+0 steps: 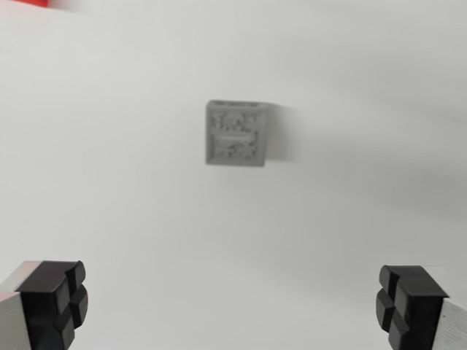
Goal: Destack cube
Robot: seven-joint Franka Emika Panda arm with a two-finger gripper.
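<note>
A grey cube [236,133] with a patterned top face lies on the white table, seen from above in the wrist view, a little above the picture's middle. Whether another cube is under it cannot be told from this angle. My gripper [232,302] hangs above the table with its two black fingertips [55,299] far apart at the lower corners. It is open and holds nothing. The cube lies beyond the fingertips, roughly centred between them.
A red object [33,3] shows at the top left corner, cut off by the picture's edge. A soft shadow falls to the cube's right. The white table surface [350,219] fills the rest of the view.
</note>
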